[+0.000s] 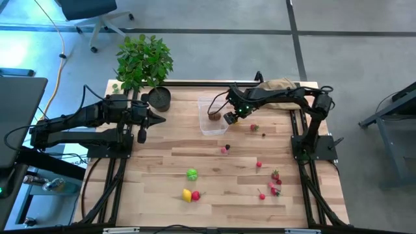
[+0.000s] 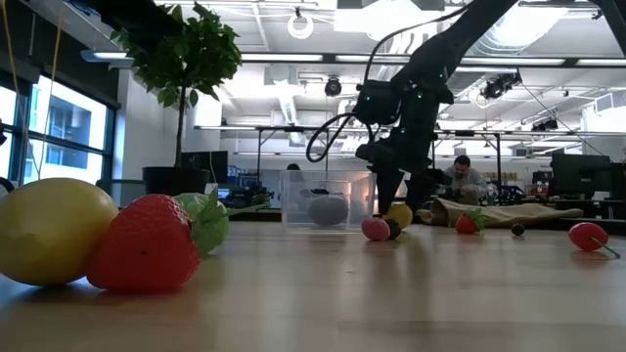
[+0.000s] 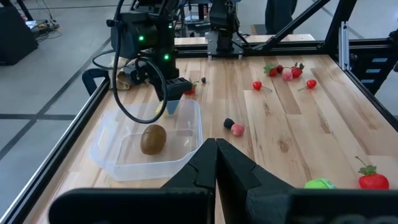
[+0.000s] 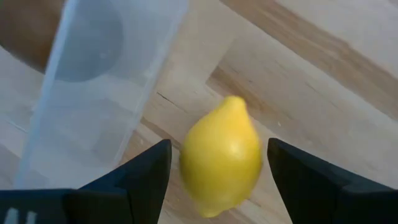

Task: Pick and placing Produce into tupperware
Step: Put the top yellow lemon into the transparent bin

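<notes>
Right gripper (image 4: 214, 165) spread around lemon (image 4: 222, 155), seemingly untouched, tupperware (image 4: 93, 81) wall beside

The counter (image 1: 162, 169) is pale wood in lengthwise strips of lighter and darker tan. The tub (image 3: 186, 124) is clear, with a brown kiwi (image 3: 153, 138) inside. A lemon (image 4: 221, 155) is bright yellow between the right gripper's (image 4: 217, 180) black fingers (image 4: 143, 177). Another lemon (image 1: 186, 194) is yellow, a strawberry (image 2: 147, 244) red with green leaves, a round fruit (image 1: 192, 173) green, a berry (image 3: 238, 129) pink. The plant (image 1: 143, 60) is green in a black pot (image 1: 159, 99).
</notes>
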`<state>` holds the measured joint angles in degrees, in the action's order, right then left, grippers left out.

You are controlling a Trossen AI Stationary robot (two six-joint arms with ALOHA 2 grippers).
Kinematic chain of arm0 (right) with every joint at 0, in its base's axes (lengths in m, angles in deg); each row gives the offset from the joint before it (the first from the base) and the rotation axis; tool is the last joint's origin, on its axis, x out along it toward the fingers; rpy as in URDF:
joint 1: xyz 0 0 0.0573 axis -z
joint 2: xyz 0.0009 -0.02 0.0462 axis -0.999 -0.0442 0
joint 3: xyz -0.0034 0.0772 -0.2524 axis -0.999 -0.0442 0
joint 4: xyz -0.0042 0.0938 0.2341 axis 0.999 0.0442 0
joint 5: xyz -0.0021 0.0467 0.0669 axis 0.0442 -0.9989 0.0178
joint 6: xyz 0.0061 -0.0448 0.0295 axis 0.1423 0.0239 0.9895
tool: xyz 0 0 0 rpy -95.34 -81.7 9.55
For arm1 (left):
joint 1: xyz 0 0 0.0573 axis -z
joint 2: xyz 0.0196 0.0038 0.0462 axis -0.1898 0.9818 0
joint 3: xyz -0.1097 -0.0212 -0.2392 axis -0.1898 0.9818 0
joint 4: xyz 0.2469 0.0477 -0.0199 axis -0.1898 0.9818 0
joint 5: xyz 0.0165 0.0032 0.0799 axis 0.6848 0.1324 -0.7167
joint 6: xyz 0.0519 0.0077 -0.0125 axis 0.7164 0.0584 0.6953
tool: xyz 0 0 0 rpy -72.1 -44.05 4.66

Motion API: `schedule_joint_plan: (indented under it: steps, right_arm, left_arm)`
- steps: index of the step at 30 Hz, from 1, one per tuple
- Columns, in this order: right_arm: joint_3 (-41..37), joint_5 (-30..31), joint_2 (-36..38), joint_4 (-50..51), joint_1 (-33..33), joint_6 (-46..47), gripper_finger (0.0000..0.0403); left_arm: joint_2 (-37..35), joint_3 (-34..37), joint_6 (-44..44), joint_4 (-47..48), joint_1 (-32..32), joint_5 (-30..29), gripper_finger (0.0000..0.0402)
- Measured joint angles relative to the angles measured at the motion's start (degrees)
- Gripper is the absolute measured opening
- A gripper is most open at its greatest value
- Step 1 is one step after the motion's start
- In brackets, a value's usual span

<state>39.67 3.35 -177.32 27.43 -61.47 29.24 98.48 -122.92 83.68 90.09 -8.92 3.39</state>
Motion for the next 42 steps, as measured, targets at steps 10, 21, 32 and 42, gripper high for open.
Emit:
schedule_joint_plan:
  steps: [10, 21, 32, 42]
  right_arm:
    - [0.0, 1.3, -0.6, -0.2, -0.2, -0.4, 0.0257]
    - [0.0, 0.6, -2.5, -1.6, -0.6, 0.5, 0.0257]
    - [0.0, 0.6, -2.5, -0.9, -0.7, 1.6, 0.0226]
    - [0.0, -0.3, -2.3, -0.8, -0.7, 1.6, 0.0192]
  left_arm:
    - [0.0, 0.0, 0.0, 0.0, 0.0, 0.0, 0.0001]
    - [0.0, 0.0, 0.0, 0.0, 0.0, 0.0, 0.0001]
    - [0.0, 0.0, 0.0, 0.0, 0.0, 0.0, 0.0001]
    - [0.0, 0.0, 0.0, 0.0, 0.0, 0.0, 0.0001]
